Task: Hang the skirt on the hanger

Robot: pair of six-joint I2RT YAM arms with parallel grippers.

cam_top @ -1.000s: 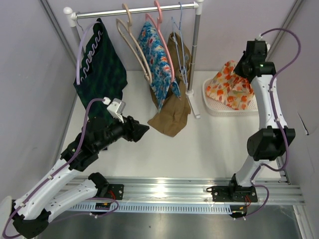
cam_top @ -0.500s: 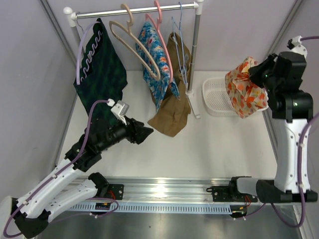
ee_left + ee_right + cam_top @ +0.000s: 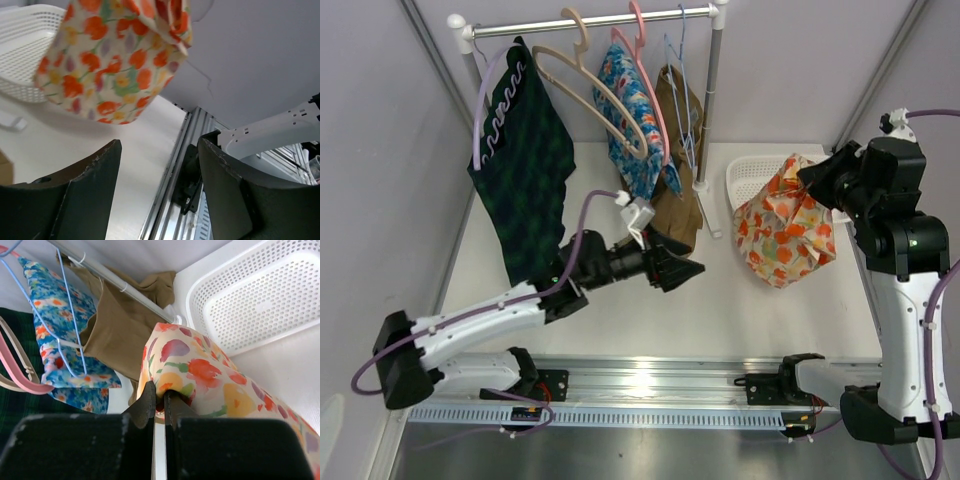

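Note:
The skirt [image 3: 785, 235], cream with orange tulips, hangs in the air in front of the white basket [image 3: 752, 175], above the table. My right gripper [image 3: 806, 172] is shut on its top edge; in the right wrist view the fingers [image 3: 159, 390] pinch a fold of the skirt [image 3: 215, 385]. An empty beige hanger [image 3: 585, 85] hangs tilted on the rail [image 3: 590, 20]. My left gripper [image 3: 692, 268] stands open mid-table, pointing right toward the skirt and apart from it. Its wrist view shows open jaws [image 3: 160, 142] holding nothing, with the skirt [image 3: 115, 60] above them.
The rail also carries a dark green garment [image 3: 525, 170] on a lavender hanger, a blue floral garment [image 3: 630, 120] on a pink hanger, a thin blue hanger [image 3: 682, 90] and a brown garment [image 3: 670, 230] trailing onto the table. The rack's post [image 3: 710, 120] stands beside the basket.
My right arm lifted the skirt out of the basket and carried it nearer and leftward. My left arm reached right toward the table's middle, gripper still open. The beige hanger swung.

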